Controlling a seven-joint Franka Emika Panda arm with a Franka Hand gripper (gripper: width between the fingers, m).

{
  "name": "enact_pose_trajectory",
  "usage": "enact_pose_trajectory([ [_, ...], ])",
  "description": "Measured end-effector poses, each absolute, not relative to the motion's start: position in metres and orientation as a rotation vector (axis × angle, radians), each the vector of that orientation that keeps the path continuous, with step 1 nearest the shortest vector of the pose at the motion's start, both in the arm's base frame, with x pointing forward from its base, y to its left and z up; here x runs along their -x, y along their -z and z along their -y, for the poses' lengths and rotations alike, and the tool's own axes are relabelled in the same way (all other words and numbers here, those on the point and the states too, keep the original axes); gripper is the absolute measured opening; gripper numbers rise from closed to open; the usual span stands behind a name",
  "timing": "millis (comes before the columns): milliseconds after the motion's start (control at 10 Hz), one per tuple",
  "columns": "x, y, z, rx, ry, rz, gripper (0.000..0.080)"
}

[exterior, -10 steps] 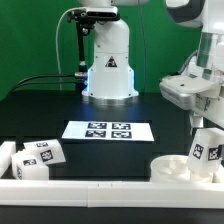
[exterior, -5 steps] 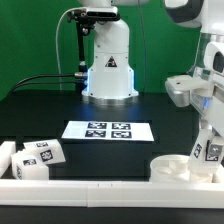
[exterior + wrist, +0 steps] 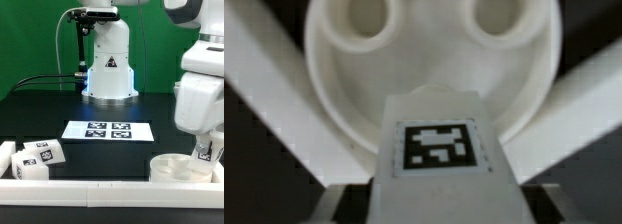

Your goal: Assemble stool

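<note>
Since half a second ago the wrist has turned, so its big white housing [image 3: 205, 95] now faces the exterior camera. It hides at most the top of the leg [image 3: 204, 154], which was plainly visible before. Most of this leg with its black-and-white tag shows under the housing, at the exterior view's right.

The gripper [image 3: 204, 149] is closed on the leg. In the wrist view the leg [image 3: 438, 120] stands between the two grey fingers [image 3: 349, 205], which press on its sides, and the gripper [image 3: 438, 203] looks down along it. The leg is white, chunky and flat-sided, it becomes narrower toward its far end, and one square tag sits on the face toward the camera.

The leg is over the seat [image 3: 180, 166]. The seat is a round, bowl-like white part on the black table [image 3: 40, 110], close to the front rail [image 3: 100, 185]. In the wrist view the seat [image 3: 420, 70] has a raised rim and two oval openings beyond the tip of the leg. I cannot tell if the leg touches the seat or hangs just above it.

The two other legs [image 3: 35, 158] lie at the exterior view's left, well apart from the seat. The marker board [image 3: 109, 130] lies flat in the middle of the table.
</note>
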State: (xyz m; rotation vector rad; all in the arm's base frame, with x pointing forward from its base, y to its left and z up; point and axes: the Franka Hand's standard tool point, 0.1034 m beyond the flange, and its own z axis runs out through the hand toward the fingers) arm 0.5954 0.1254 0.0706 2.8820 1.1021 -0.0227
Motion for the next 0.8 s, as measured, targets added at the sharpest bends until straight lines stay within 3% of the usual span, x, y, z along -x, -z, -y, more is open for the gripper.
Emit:
enact_pose_trajectory([
  [300,-0.5953,-0.0706,-0.1261,-2.969,0.014,-0.845,0.0333],
  [800,-0.5894,-0.0704,-0.123,-3.109,-0.116,0.46,0.0334],
])
